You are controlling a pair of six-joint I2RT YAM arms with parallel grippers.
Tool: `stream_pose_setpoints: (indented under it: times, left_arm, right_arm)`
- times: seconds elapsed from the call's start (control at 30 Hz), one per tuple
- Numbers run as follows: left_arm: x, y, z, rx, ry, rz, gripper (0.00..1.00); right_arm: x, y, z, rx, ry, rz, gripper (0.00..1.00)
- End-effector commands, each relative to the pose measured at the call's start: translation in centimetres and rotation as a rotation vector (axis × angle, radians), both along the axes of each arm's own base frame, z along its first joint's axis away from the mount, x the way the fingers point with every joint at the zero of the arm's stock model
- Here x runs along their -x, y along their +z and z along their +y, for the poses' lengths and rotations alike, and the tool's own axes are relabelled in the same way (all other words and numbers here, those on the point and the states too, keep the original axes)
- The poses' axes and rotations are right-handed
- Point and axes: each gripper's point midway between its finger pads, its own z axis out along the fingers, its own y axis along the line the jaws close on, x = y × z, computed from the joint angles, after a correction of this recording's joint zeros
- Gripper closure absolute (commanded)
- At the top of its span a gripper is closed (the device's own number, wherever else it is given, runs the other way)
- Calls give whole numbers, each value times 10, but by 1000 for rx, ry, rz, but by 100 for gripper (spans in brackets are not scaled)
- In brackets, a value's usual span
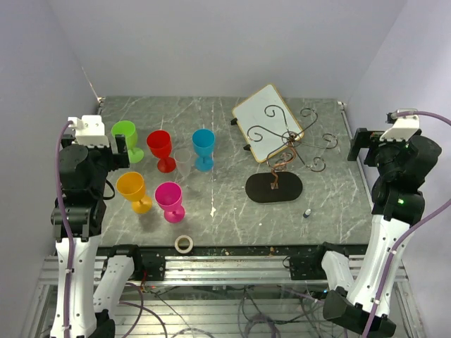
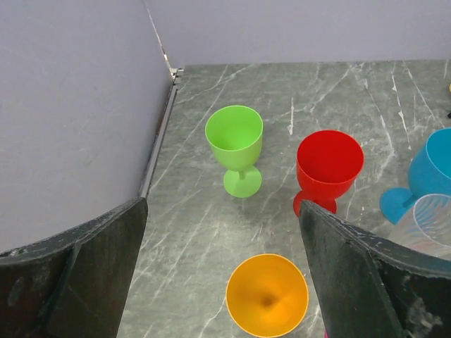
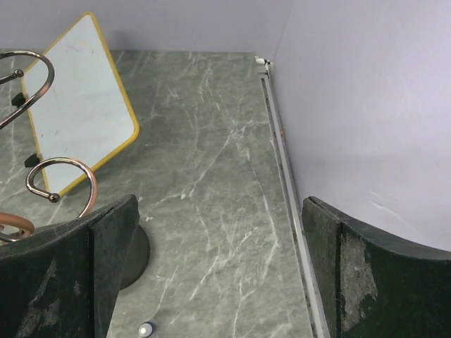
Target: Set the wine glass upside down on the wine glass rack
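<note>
Left gripper (image 2: 222, 210) wide open, nothing held, hovering over the left side of the table (image 1: 218, 190) above the glasses; right gripper (image 3: 220, 204) also wide open and holding nothing, up at the right edge near the wall. Tape roll (image 1: 184, 243) at the near table edge, left of centre. Pink wine glass (image 1: 170, 198) and orange wine glass (image 1: 132, 189) upright side by side, nearest row. Small pale-topped object (image 1: 307, 212) on the table, near-right of the rack base. Wine glass rack (image 1: 273, 188) stands right of centre, black oval base flat on the table, brownish stem up, dark scroll arms spread above, no glass on it. Behind the nearest row: red wine glass (image 1: 160, 146), clear wine glass (image 1: 183, 160) and blue wine glass (image 1: 203, 144), close together with the clear one between; green wine glass (image 1: 125, 135) furthest left. All six upright, well apart from the rack. White board with wooden rim (image 1: 266, 121) propped tilted just behind the rack
</note>
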Motion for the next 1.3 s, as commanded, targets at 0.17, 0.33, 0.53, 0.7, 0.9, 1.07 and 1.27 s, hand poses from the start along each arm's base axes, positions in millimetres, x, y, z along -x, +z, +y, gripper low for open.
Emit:
stream_pose_setpoints:
  times: [0.17, 0.33, 0.53, 0.7, 0.9, 1.07, 1.27]
  left_arm:
    - [-4, 16, 6, 6, 24, -82, 1]
    - [-6, 20, 2, 13, 5, -99, 1]
    - [-11, 13, -5, -23, -51, -81, 1]
    - [-15, 11, -14, -18, -104, -71, 1]
    - [-21, 6, -21, -16, -148, -50, 1]
    - [-24, 3, -23, -12, -164, -37, 0]
    - [-30, -4, -24, -9, -172, -16, 1]
  right_arm:
    - [-9, -3, 5, -14, 59, 11, 0]
    - [-9, 0, 9, -7, 89, 12, 0]
    - [-7, 9, 19, 7, 149, 6, 1]
    - [-7, 24, 45, -13, 294, -14, 3]
    - [-10, 38, 69, -28, 460, -33, 7]
    - [-14, 45, 86, -37, 582, -43, 9]
    - [-25, 47, 107, -28, 692, -37, 15]
